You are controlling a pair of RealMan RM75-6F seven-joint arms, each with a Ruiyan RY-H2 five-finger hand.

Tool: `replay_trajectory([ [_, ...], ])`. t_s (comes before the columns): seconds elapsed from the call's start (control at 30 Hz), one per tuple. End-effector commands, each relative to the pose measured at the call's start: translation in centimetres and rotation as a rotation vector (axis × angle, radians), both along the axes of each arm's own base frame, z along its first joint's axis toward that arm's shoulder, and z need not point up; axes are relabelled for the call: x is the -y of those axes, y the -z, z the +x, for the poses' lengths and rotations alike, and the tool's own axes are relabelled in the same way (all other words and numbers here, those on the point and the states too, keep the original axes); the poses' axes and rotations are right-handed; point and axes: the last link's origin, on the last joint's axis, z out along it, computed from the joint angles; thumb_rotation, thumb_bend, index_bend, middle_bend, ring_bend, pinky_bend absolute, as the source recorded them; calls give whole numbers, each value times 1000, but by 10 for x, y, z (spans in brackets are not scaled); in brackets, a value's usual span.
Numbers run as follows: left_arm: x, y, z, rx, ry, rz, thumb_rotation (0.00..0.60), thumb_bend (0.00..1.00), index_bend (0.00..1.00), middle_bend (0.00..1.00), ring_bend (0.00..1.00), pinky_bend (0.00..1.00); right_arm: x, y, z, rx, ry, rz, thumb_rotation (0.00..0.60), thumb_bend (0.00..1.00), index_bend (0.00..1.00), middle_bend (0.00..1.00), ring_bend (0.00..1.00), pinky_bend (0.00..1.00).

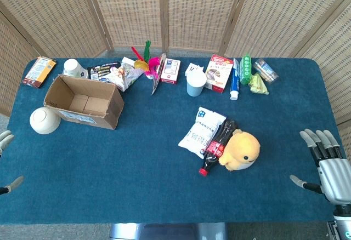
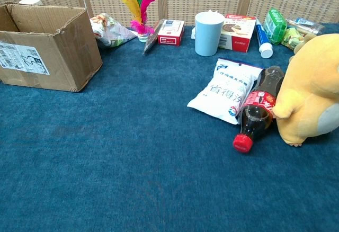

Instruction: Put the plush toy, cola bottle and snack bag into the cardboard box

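Woven cane screens back your blue felt surface (image 1: 137, 169). Nothing is packed yet: start with the yellow plush toy (image 1: 241, 149), closing around its body from the side. Your right hand (image 1: 326, 166) waits empty, fingers spread, well right of it. Touching the toy lies the dark cola bottle (image 1: 217, 140), then the white snack bag (image 1: 201, 132). The open brown cardboard box (image 1: 82, 102) sits far left. Only fingertips of your left hand (image 1: 6, 163) show, open and empty.

Matt corrugated cardboard box (image 1: 82, 102); fuzzy plush toy (image 1: 241, 150); glossy plastic cola bottle (image 1: 218, 146) and snack bag (image 1: 201, 131); napped cloth tabletop (image 1: 137, 163).
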Motion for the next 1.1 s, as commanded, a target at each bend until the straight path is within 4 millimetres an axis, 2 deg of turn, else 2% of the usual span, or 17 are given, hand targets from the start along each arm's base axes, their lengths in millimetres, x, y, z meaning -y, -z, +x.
replay_trajectory([
  [0.03,0,0,0,-1,-1,1,600,260,0,0,0,0,0,-1,-1,-6,5,-10,600,0,0,0,0,74],
  [0.2,0,1,0,-7,-4,1,600,260,0,0,0,0,2,0,-3,-29,16,-23,600,0,0,0,0,70],
  [0.3,-8,0,0,-8,15,16,600,260,0,0,0,0,4,-2,-4,-19,22,-37,600,0,0,0,0,66],
  [0.43,-41,-2,1,-24,58,32,600,260,0,0,0,0,6,-6,-7,1,36,-48,600,0,0,0,0,66],
  [0.63,-105,-2,15,-152,110,-9,600,260,0,0,0,0,6,-7,-7,12,36,-47,600,0,0,0,0,66],
  [0.73,-131,10,26,-217,127,-48,600,260,0,0,0,0,6,-8,-7,21,37,-47,600,0,0,0,0,66],
  [0.87,-151,27,38,-259,148,-77,600,260,0,0,0,0,6,-10,-7,29,38,-47,600,0,0,0,0,66],
  [0.97,-174,50,47,-320,168,-95,600,247,0,0,0,0,6,-12,-8,50,42,-43,600,0,0,0,0,66],
  [1.1,-189,70,51,-373,139,-131,600,240,0,0,0,0,7,-15,-11,65,52,-48,600,0,0,0,0,66],
])
